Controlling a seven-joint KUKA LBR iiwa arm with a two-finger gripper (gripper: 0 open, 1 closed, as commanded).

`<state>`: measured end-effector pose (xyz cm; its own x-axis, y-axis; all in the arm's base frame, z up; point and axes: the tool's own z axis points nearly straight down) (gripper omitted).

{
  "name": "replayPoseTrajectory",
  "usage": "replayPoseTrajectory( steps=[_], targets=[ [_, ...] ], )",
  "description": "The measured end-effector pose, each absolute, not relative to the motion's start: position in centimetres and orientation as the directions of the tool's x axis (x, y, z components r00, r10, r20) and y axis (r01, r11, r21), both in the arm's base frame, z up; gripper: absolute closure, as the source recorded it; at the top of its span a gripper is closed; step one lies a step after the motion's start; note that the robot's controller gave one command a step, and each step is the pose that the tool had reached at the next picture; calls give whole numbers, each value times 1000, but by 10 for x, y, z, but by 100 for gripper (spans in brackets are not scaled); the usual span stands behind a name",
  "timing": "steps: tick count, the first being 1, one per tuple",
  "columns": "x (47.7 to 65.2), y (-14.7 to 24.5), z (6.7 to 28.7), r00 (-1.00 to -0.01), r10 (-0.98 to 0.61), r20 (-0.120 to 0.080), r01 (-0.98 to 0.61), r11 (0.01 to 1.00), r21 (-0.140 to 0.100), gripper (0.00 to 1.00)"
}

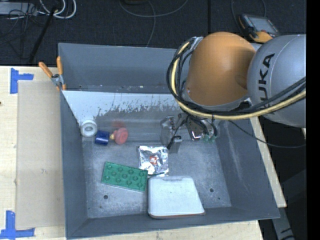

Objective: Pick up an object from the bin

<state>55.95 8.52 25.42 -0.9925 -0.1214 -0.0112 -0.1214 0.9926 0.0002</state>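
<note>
**Just off the foil packet's far corner, gripper sits low in the bin**

Down near the middle of the grey metal bin (72,174), the gripper (172,134) hangs close to the floor, a little nearer the far edge than the near one. The dark mechanism blurs together under the wrist, so whether it is open or closed, and whether it has hold of anything, cannot be told. Above it bulge the wrist's orange cover (220,66) and the silver arm (280,74), which reaches in over the bin's right edge, with black and yellow cables (176,84) looped round the cover.

The thing closest to the gripper is a crinkled silver foil packet (154,160) with red and dark print. It lies flat at the centre of the floor, and its far right corner is just beside the gripper's lower end; whether the two touch cannot be made out.

A white flat pad (175,196) lies against the bin's near edge, its far edge meeting the packet. A green studded plate (125,177) lies left of the pad, its right end reaching the packet's near left corner. Towards the left edge three small things sit in a row: a white roll (89,128), a blue cylinder (102,138) and a pinkish-red round piece (120,135), well apart from the gripper.
</note>
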Motion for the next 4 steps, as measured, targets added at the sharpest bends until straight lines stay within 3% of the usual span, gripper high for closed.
replayPoseTrajectory(
  steps=[1, 2, 3, 4],
  targets=[
    [501, 97, 162, -984, 180, 6, 180, 984, -2, 100],
    [502, 97, 164, -984, 181, 3, 181, 984, -1, 0],
    [553, 136, 65, -998, 63, 3, 63, 998, 0, 0],
    [554, 136, 72, -998, 67, 2, 67, 998, 1, 100]
  ],
)
